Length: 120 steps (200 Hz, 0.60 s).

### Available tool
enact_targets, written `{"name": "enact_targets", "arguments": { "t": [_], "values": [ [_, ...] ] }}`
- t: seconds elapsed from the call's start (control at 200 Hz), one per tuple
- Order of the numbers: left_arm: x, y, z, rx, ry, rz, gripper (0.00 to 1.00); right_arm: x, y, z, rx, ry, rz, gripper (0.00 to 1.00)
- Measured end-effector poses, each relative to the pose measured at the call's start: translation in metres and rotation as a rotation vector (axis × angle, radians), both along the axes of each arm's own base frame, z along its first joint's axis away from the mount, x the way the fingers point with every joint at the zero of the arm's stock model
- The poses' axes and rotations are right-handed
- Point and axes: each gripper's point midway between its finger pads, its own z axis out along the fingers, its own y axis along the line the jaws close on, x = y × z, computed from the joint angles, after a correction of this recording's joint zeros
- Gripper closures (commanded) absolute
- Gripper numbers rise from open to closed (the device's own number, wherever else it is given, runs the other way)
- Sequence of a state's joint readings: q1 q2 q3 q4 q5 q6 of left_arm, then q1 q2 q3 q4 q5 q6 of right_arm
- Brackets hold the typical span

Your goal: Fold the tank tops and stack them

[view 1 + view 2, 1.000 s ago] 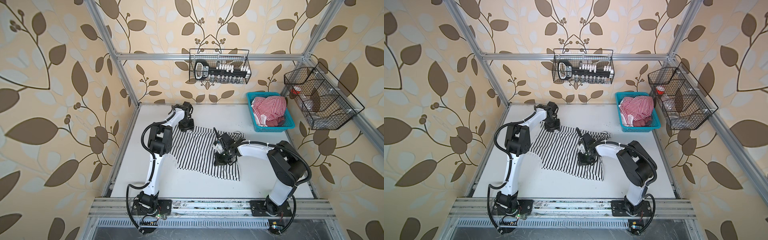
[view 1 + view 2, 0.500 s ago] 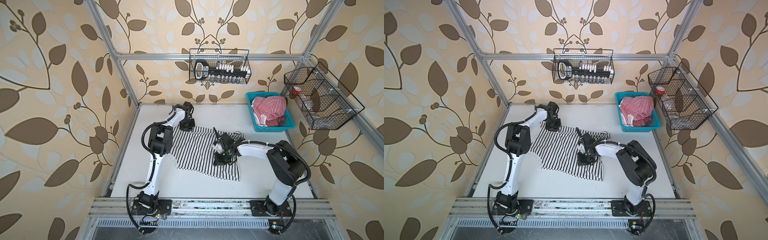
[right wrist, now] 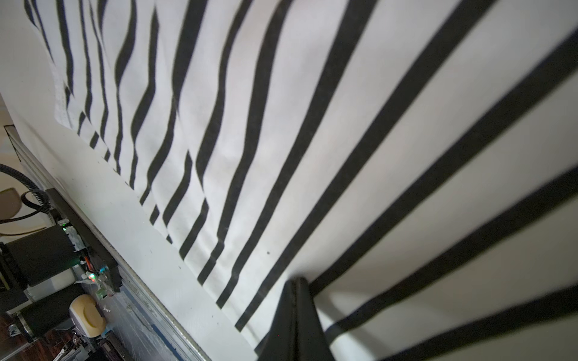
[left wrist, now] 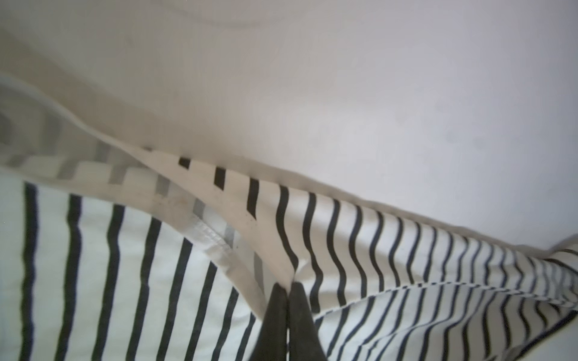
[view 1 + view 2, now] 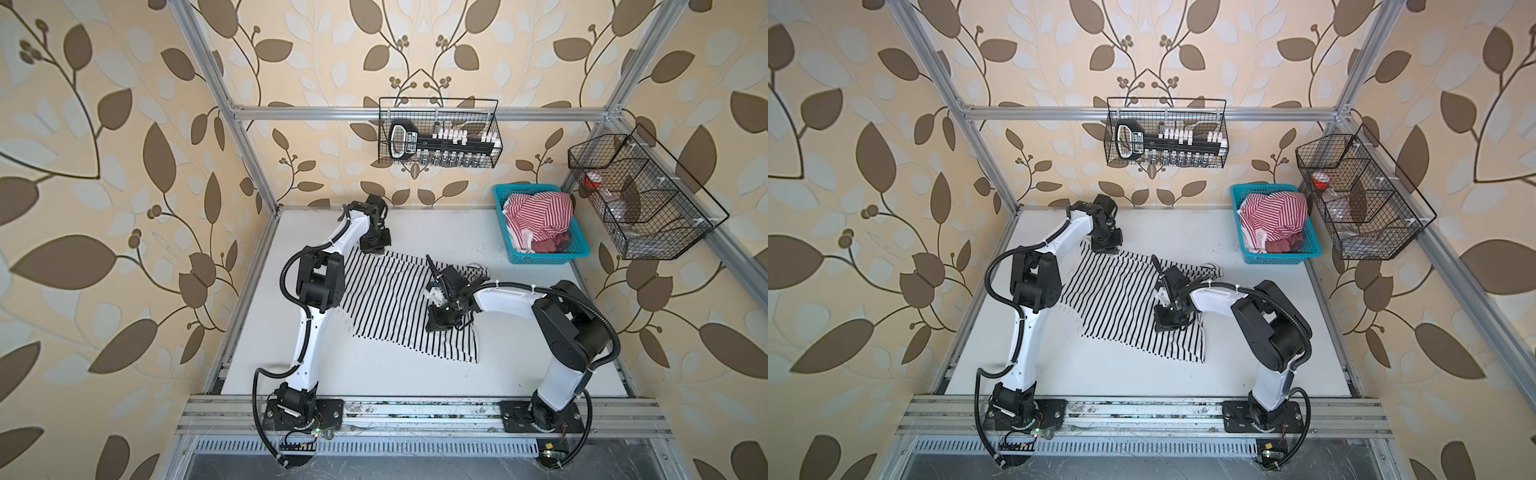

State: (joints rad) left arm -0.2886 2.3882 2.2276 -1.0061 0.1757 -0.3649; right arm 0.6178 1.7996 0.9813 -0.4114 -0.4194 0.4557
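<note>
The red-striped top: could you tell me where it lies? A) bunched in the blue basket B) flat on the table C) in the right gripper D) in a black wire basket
A: in both top views the red-striped top sits crumpled inside the blue basket.

Black-striped tank top (image 5: pixel 390 307): white ground, bold black bands. Red-striped tank top (image 5: pixel 536 216): white with thin red lines. Basket (image 5: pixel 544 260): turquoise. Counter (image 5: pixel 415 374): white. Arms (image 5: pixel 309 332): white links, black joints. Left hand (image 5: pixel 372 250) and right hand (image 5: pixel 437 327): black. Wire racks (image 5: pixel 440 163): black. Walls (image 5: pixel 104 208): beige with brown and pale leaf pattern.
</note>
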Motion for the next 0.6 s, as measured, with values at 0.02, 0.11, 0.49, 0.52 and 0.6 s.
{"name": "enact_targets", "arguments": {
  "t": [0.02,0.11,0.49,0.52,0.6],
  "values": [
    [0.004,-0.001,0.006,-0.005,-0.017,-0.001,1.00,0.000,0.000,0.000,-0.001,-0.001,0.002,0.98],
    [0.017,-0.005,0.025,-0.020,-0.080,-0.006,1.00,-0.001,0.001,0.000,-0.003,-0.005,0.009,0.98],
    [0.041,-0.005,-0.012,-0.008,-0.068,-0.012,1.00,-0.014,0.004,-0.002,0.010,0.000,0.045,0.99],
    [0.042,-0.004,-0.015,-0.009,-0.065,-0.010,1.00,-0.015,0.004,-0.002,0.012,0.002,0.048,0.99],
    [0.047,-0.001,-0.020,-0.016,-0.073,-0.003,0.99,-0.016,0.004,-0.002,0.015,0.006,0.051,0.99]
  ]
}}
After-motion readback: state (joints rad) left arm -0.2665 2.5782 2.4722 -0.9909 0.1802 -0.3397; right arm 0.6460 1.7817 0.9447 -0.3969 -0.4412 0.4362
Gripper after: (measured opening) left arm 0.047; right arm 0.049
